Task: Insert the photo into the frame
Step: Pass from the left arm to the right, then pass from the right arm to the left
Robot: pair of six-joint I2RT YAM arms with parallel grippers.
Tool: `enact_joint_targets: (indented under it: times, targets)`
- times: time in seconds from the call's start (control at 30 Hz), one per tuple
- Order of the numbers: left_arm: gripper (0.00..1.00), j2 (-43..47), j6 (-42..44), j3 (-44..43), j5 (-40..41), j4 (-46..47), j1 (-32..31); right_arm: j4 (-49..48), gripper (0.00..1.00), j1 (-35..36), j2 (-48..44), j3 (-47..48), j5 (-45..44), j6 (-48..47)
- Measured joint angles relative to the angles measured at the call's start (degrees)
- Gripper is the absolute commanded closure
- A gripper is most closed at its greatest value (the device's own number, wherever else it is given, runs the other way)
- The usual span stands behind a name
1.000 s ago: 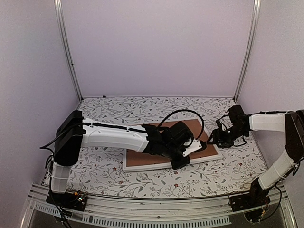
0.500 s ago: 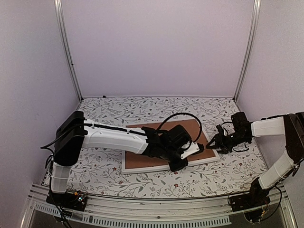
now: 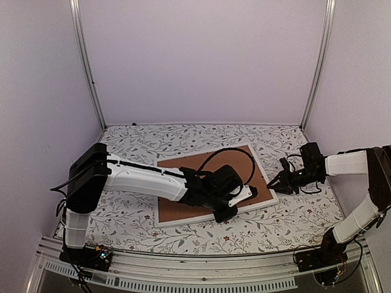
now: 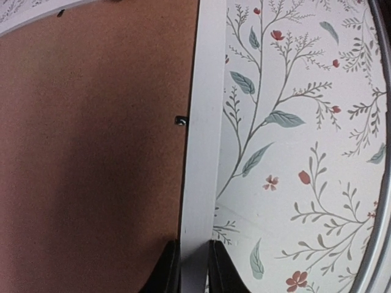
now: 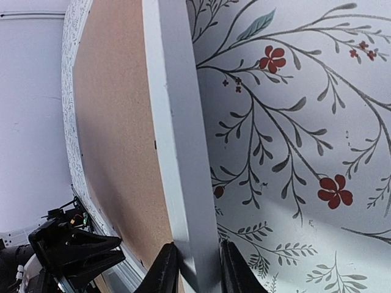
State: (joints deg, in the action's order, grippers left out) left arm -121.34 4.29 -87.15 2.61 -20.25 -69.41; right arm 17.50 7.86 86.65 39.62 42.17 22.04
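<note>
Right, the frame (image 3: 156,198) lay face down on the floral surface (image 3: 140,140), a little askew, and its brown backing board (image 3: 208,163) faced up inside the narrow white border. The left gripper (image 3: 227,210) reached across the board from the left and was clamped on the near long border, toward the right-hand end. In the left wrist view, the left gripper (image 4: 192,268) had one black finger on each side of the white strip, with a small dark clip (image 4: 181,121) sitting where board met border. Over on the right, the right gripper (image 3: 276,186) came in low to pinch the frame's right edge near its near corner. The right wrist view confirmed that the right gripper (image 5: 192,268) was still closing on the white border (image 5: 177,152), with the printed surface showing just beside it.
</note>
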Motion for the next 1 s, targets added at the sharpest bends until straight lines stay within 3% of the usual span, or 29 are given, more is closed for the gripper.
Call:
enact_joint_targets:
  times: [0.2, 0.4, 0.77, 1.0]
  targets:
    - [0.46, 1.0, -1.5, 1.6, 3.7, 1.6, -0.6, 0.0, 0.79, 0.1, -1.2, 0.0, 2.1, 0.1]
    - [0.31, 1.2, -1.8, 2.0, 10.8, 2.6, -1.8, 0.0, 0.8, 0.1, -2.5, 0.0, 4.2, 1.2]
    - [0.29, 0.1, 3.5, 2.0, 30.6, 3.7, -8.0, 0.0, 0.8, 0.0, -5.5, 0.2, 7.9, 4.0]
    - [0.42, -4.2, 6.3, 1.0, 43.2, 4.6, -9.5, 0.0, 0.8, 0.0, -6.6, 0.6, 9.1, 5.4]
